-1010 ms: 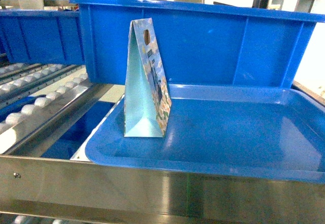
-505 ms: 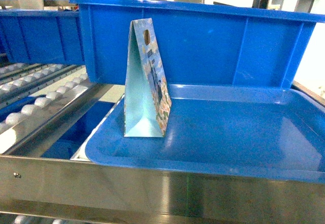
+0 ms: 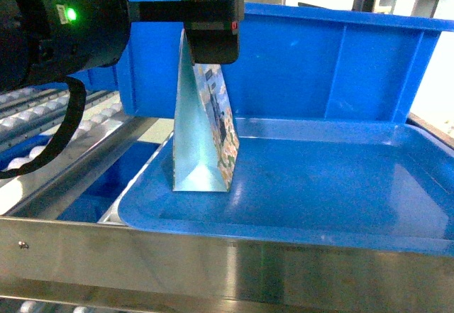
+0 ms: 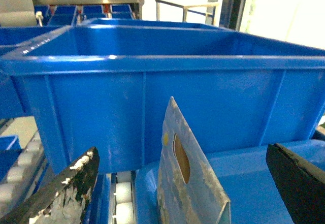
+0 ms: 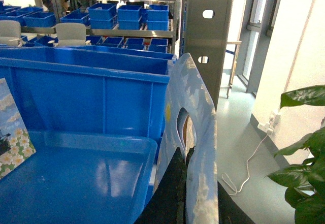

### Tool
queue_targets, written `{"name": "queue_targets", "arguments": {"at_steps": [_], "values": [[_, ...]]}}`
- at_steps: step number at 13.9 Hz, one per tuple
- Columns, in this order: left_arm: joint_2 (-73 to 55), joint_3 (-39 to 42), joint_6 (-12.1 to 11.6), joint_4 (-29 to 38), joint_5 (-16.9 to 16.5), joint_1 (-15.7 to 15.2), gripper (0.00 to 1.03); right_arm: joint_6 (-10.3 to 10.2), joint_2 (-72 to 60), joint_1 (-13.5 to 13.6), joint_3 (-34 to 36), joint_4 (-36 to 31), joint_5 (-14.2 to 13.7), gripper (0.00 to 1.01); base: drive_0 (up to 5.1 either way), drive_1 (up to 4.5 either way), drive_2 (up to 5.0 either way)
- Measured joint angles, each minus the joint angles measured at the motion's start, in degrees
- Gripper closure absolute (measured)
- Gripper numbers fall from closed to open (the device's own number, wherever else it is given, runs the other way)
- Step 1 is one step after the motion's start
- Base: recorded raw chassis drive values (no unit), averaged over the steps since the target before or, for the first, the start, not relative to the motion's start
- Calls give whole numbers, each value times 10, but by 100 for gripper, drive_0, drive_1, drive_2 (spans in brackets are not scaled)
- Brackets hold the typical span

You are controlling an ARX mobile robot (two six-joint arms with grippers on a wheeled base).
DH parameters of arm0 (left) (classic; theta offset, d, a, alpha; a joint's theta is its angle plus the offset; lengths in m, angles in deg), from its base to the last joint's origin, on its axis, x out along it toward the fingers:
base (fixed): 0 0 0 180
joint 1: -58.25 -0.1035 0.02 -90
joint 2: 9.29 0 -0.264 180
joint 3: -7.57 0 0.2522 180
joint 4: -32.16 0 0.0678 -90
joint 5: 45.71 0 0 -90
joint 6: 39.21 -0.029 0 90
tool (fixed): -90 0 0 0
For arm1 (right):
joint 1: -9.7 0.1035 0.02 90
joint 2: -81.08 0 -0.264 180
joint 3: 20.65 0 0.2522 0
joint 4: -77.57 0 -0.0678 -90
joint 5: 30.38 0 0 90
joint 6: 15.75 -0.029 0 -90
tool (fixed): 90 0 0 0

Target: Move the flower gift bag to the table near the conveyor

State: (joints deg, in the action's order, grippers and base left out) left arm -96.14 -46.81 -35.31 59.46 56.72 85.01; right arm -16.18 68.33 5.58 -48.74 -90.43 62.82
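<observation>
- The left tool (image 4: 180, 154) hangs over the flower gift bag (image 3: 206, 135) with its fingers spread wide. The bag's top edge and handle hole stand between them, the edge a little nearer the right finger than the left one. Neither finger touches the paper, as far as I can see.
- The bag stands upright directly below the tool in a blue tray (image 3: 340, 185). It is not on any counter, and no counter shows in these views.
- Because the bag sits off-centre in the gap, I think a closing right finger could reach it first and push it over before the other arrives. It is narrow at the top and looks light.
- A pinch that lands on the cut-out handle could crumple or tear the thin paper.
- The blue bin (image 3: 319, 64) stands just beyond the tool. A lift that swings away from the robot could knock the bag's upper edge against that wall.
- To the tool's left run the conveyor rollers (image 3: 42, 150). A dropped bag could fall into the gap beside the tray.
- The right tool (image 5: 185, 193) looks clamped on a second gift bag (image 5: 198, 132), pale blue with clouds, and that bag blocks much of that camera's sight.
</observation>
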Motion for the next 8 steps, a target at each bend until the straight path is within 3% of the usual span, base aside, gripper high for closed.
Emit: {"name": "queue_targets", "arguments": {"at_steps": [6,7,8], "values": [[-56,-36,9,5,-15,-14,5,0,0,0,0,0,0,99,0,0,0],[-68,-37,13,-2,-15,-3,27,0,0,0,0,0,0,99,0,0,0],[-70,-37,17,-3,-14,2,39,0,0,0,0,0,0,99,0,0,0]]}}
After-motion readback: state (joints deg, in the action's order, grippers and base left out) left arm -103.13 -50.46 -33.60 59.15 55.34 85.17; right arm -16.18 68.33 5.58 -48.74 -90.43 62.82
